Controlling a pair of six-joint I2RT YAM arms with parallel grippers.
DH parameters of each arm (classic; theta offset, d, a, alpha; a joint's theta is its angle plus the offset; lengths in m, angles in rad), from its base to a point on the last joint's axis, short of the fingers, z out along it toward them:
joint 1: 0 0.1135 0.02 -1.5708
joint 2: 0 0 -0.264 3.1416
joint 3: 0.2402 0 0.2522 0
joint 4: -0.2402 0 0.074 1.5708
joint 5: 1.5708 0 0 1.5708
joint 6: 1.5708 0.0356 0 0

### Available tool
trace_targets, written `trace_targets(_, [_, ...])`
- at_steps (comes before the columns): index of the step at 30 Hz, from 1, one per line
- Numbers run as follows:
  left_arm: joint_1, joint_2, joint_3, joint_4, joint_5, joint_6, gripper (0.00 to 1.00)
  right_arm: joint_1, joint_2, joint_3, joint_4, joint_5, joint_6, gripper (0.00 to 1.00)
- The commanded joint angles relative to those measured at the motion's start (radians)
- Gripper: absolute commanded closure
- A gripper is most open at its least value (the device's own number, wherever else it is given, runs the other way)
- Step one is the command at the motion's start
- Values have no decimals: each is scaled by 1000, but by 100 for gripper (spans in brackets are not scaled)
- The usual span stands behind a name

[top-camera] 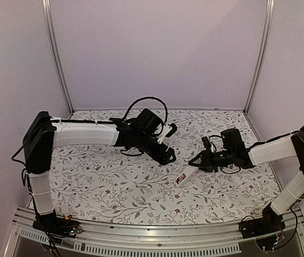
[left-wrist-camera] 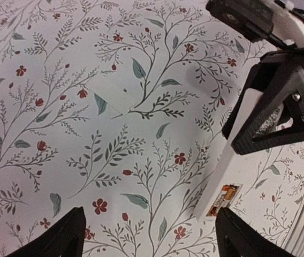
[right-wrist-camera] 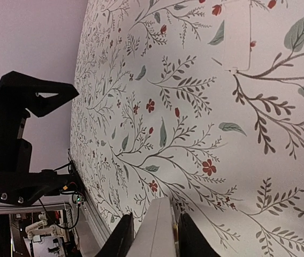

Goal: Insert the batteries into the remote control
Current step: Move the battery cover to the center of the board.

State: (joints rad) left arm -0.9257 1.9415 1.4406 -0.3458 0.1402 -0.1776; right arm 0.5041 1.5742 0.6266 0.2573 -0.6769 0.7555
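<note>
Gripping the remote control (top-camera: 183, 176) by one end, the right gripper (top-camera: 196, 163) sits toward the worktop's (top-camera: 114, 182) right edge. The left wrist view shows the batteries (left-wrist-camera: 224, 197) seated in its compartment; the left gripper (left-wrist-camera: 152, 241) gapes wide.

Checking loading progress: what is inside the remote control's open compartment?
The batteries show coppery-gold in the remote control's end bay; how many is unclear. The right gripper covers the remote's far part.
</note>
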Motion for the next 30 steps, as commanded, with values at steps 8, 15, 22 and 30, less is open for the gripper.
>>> trace_targets(8, [56,273,306,-54,-72,-82,19,5,32,-90,44,80,-62,59])
trace_targets(15, [35,468,570,-198,-137,-94,19,-20,-2,-106,-38,129,-95,38])
trace_targets(22, [9,595,732,-267,-217,-84,18,-31,-12,-99,-133,185,-131,34])
trace_targets(30, [-16,713,877,-345,-281,-56,17,-39,-51,-71,-290,301,-179,32])
